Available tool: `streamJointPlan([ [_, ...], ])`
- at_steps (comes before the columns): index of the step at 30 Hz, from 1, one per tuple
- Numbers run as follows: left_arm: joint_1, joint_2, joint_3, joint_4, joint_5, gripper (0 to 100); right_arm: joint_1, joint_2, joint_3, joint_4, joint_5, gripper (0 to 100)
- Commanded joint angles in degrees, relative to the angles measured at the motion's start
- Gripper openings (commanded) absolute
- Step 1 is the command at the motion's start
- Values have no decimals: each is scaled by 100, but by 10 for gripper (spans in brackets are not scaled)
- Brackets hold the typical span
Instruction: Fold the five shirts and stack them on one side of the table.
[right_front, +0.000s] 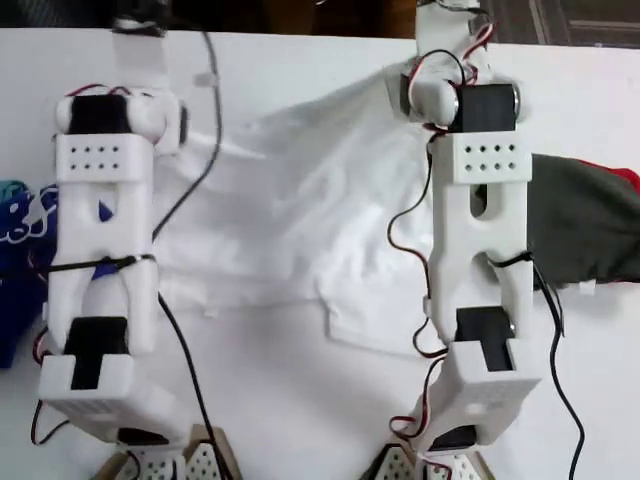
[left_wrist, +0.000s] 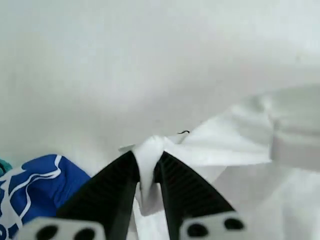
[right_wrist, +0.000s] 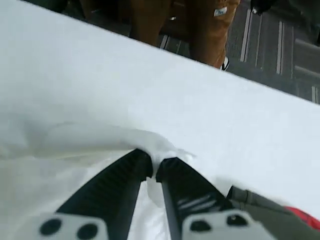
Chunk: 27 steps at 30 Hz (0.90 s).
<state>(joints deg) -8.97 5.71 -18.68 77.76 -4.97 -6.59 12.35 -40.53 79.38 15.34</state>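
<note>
My left gripper is clamped on a pinch of the white shirt at one far corner. My right gripper is closed on the shirt's other far corner, with cloth bunched at its fingertips. I read the two-corner grip as a way to keep that far edge taut between my arms. The cloth could then be carried over as one straight line instead of sagging in the middle. I judge this to be the start of a fold. The white shirt lies spread on the table between my two arms, wrinkled and not yet folded. The blue shirt sits off the white shirt's side by my left arm. The grey shirt lies off its opposite side by my right arm. My guess is that both wait clear of the white shirt so neither gets caught in the fold.
</note>
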Motion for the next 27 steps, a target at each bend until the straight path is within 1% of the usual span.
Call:
streamJointPlan([
  [1, 132, -35, -48, 536, -255, 24, -4, -75, -97, 576, 0, 18],
  [6, 255, -26, -48, 1468, -738, 24, 4, -75, -97, 1508, 0, 18],
  [9, 211, -18, -13, 1855, -993, 24, 13, -75, -88, 2088, -9, 18],
  [13, 149, -18, -13, 2382, -1354, 24, 136, -233, 185, 2220, -18, 18],
  [16, -97, -53, 4, 2462, -1512, 24, 259, -646, 668, 2220, -9, 18],
  [19, -404, -53, 22, 2479, -1547, 24, 382, -1297, 1600, 2211, 0, 18],
  [20, -457, -62, 145, 2488, -1697, 24, 409, -1525, 1916, 2211, 0, 18],
  [23, -466, -281, 866, 2479, -2295, 24, 409, -2141, 2778, 2202, 132, 18],
  [27, -466, -730, 1903, 2453, -2690, 24, 418, -2721, 3411, 2141, 325, 18],
])
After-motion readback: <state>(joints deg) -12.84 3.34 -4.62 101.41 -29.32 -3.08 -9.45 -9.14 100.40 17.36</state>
